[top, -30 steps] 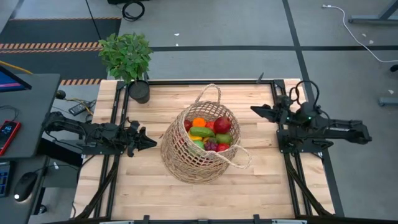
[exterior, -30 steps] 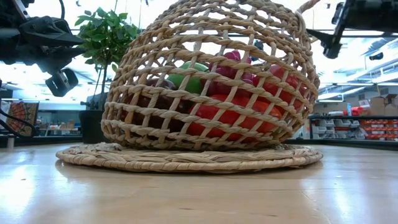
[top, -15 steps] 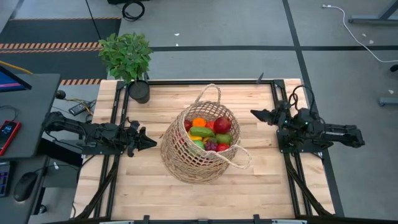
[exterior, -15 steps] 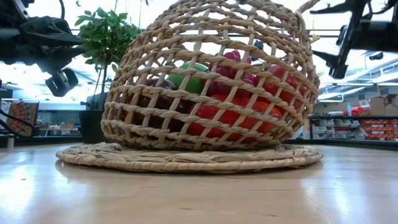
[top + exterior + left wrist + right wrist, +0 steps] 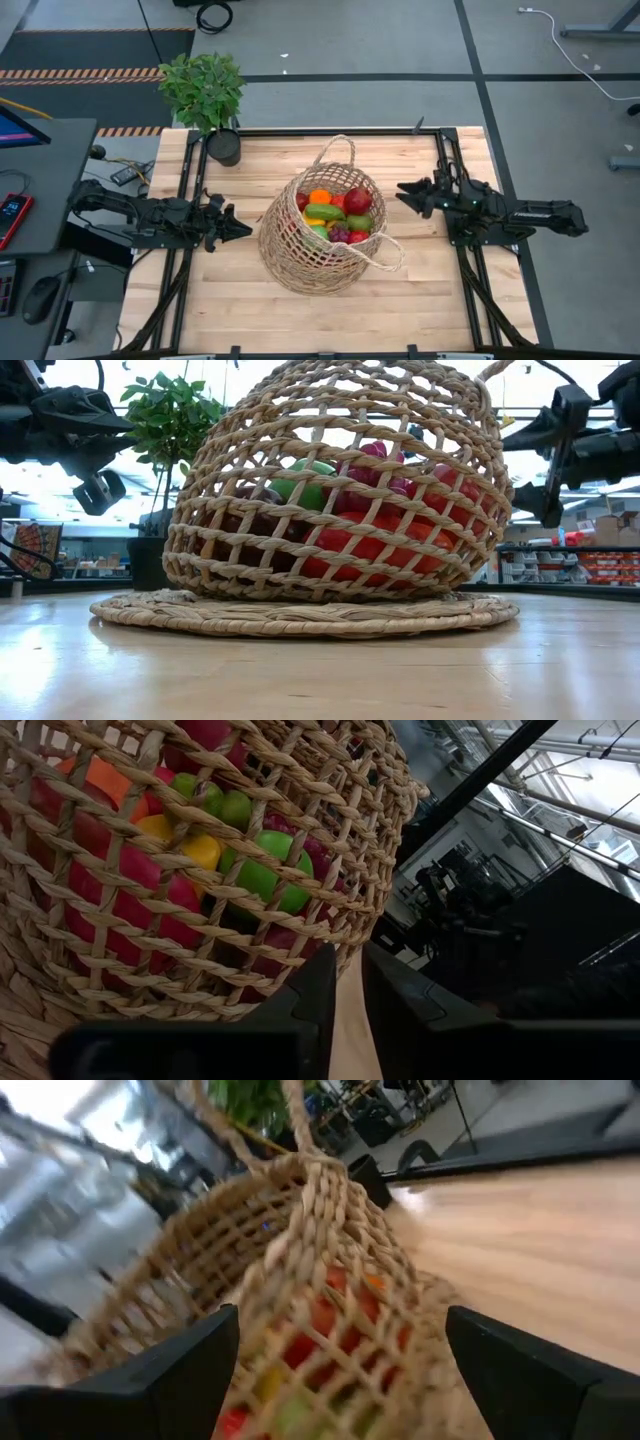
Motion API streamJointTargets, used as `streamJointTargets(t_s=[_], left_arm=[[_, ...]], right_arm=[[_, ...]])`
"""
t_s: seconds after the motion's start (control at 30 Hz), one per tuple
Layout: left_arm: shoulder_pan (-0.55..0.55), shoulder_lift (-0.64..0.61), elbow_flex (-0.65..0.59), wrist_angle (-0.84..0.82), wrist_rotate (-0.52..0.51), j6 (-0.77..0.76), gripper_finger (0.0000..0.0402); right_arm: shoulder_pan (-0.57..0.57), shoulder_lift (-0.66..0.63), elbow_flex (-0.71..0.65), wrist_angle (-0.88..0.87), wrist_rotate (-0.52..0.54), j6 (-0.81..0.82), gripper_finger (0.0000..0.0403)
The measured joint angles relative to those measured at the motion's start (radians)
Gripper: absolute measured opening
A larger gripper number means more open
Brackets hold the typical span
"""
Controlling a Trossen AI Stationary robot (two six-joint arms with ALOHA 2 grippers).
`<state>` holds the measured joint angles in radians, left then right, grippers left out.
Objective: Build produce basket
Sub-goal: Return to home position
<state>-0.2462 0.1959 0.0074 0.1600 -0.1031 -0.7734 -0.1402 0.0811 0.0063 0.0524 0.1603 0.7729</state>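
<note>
Wicker, tan open-weave round basket point(image 5: 322, 235) at table centre, toy produce point(image 5: 334, 214) inside; our right gripper point(image 5: 404, 191) beside it, jaws wide, empty; left gripper point(image 5: 238, 226) closed; filling looks done, we judge only retreat remains

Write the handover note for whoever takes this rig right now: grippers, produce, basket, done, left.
Left gripper: nearly shut, empty, hovering just left of the basket.
Right gripper: open, empty, to the basket's right, pointed at it.
Basket: mid-table, standing upright.
Produce: all that shows lies inside the basket; none loose on the table.
Done: loading, apparently.
Left: perhaps backing the grippers away.
</note>
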Motion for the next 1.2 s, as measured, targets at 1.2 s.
streamJointTargets(t_s=[1.2], left_arm=[[0.0,0.0,0.0,0.0,0.0,0.0,0.0058]], right_arm=[[0.0,0.0,0.0,-0.001,-0.005,-0.138,0.0361]])
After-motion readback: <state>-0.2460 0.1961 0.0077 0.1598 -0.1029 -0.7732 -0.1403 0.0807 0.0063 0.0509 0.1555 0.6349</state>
